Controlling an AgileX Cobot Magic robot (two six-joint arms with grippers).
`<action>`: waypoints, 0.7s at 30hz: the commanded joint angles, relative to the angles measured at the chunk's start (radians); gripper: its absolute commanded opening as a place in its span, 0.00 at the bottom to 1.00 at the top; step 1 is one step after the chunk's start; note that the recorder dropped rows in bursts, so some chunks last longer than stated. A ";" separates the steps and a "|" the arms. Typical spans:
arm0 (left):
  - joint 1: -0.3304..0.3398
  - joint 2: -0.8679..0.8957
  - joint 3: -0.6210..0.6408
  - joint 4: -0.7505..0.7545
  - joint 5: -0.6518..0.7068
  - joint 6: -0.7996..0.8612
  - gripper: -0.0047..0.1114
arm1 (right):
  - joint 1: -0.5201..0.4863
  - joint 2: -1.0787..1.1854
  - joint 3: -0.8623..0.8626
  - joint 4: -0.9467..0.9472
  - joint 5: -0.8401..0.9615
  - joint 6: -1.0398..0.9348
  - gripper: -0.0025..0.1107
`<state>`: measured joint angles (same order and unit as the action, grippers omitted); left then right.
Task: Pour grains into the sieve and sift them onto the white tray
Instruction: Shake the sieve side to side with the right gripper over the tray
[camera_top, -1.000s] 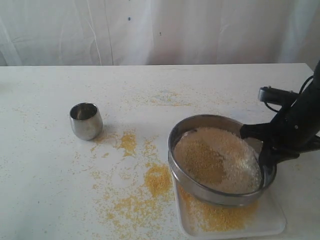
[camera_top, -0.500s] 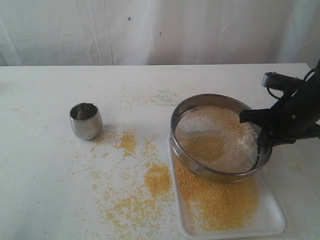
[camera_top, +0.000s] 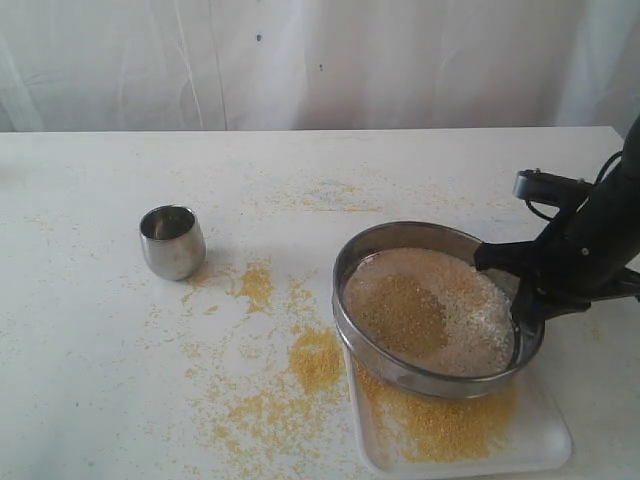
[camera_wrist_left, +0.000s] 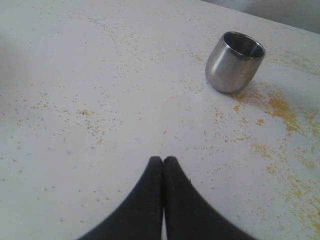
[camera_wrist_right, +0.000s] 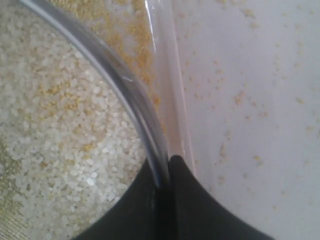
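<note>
The round steel sieve hangs tilted over the white tray, held by its right rim. My right gripper is shut on that rim, one finger inside and one outside. Whitish and golden grains lie on the mesh, whitish ones up to the rim. Fine yellow meal covers the tray under the sieve. My left gripper is shut and empty above the table, apart from the small steel cup; it does not show in the exterior view.
The steel cup stands upright at the left of the table. Spilled yellow meal lies in patches on the table between the cup and the tray. A white curtain hangs behind the table.
The sieve has been shaken: it moved back and up half a second ago, then forward and down again. The grains shifted inside it. The cup and left gripper have not moved.
</note>
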<state>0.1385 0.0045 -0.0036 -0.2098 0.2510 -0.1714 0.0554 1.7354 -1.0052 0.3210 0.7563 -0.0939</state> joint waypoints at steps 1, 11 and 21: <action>0.000 -0.005 0.004 -0.002 0.004 -0.007 0.04 | -0.004 -0.009 -0.010 0.022 -0.010 0.027 0.02; 0.000 -0.005 0.004 -0.002 0.004 -0.007 0.04 | -0.004 -0.001 -0.005 0.030 0.031 0.020 0.02; 0.000 -0.005 0.004 -0.002 0.004 -0.007 0.04 | -0.004 -0.003 -0.010 0.056 0.058 0.029 0.02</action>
<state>0.1385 0.0045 -0.0036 -0.2098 0.2510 -0.1714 0.0539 1.7438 -1.0089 0.3495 0.6972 -0.0673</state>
